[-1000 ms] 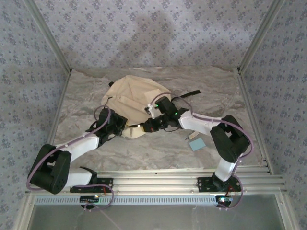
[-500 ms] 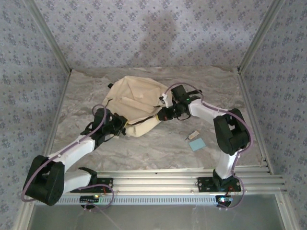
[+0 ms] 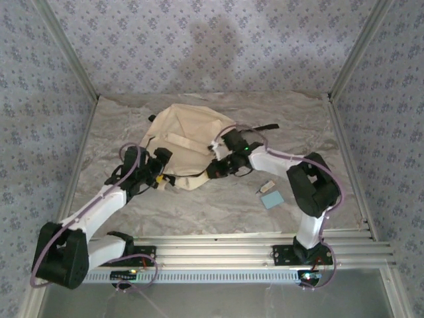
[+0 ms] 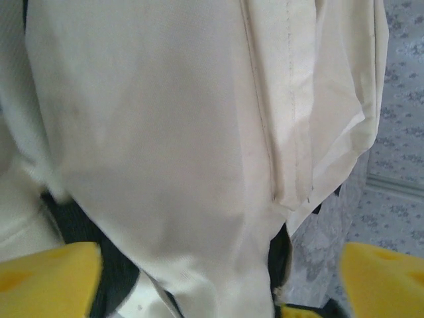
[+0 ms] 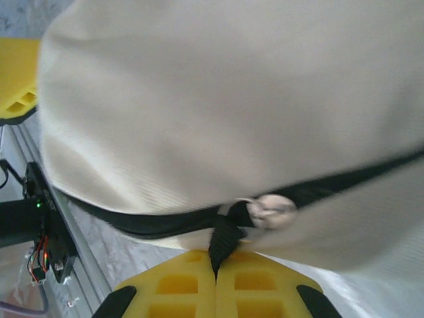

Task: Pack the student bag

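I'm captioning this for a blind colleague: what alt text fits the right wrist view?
The right gripper, its yellow fingers shut, pinches a black pull tab at the metal zipper slider on the cream bag. A dark zipper line crosses the fabric.

**Both grippers at the bag's near edge**

The bag [image 3: 185, 136] lies on the table [image 3: 199, 205], back and left of centre. The left gripper [image 3: 161, 175] meets its near left edge, and the right gripper [image 3: 216, 169] its near right edge. A black strap [image 3: 264, 127] trails off to the right. A blue card [image 3: 272, 199] and a small white piece [image 3: 266, 187] lie just beside each other, right of the bag.
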`<control>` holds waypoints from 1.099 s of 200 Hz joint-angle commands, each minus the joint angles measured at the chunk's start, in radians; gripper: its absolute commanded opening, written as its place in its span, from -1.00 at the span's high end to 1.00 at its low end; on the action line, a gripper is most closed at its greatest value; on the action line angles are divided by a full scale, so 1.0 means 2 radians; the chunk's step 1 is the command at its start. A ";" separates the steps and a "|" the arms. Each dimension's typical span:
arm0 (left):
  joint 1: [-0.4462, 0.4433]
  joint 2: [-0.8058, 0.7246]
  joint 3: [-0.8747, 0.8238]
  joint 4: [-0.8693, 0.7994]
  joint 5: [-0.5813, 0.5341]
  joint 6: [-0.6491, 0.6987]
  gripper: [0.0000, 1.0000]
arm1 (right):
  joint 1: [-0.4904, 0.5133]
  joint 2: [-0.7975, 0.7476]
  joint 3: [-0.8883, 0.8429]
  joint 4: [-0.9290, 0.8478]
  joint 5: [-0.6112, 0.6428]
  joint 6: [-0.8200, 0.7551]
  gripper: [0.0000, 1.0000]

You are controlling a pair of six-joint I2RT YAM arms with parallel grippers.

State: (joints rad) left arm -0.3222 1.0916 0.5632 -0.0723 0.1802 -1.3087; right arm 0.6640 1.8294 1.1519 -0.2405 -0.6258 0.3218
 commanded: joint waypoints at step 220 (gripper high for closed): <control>-0.013 0.096 -0.032 0.158 -0.093 -0.109 1.00 | 0.076 0.043 0.047 0.109 -0.038 0.088 1.00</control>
State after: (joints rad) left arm -0.3542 1.2675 0.4503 0.1787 -0.0002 -1.5536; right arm 0.8242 1.9656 1.2613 0.0265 -0.7025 0.5270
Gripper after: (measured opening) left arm 0.160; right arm 0.065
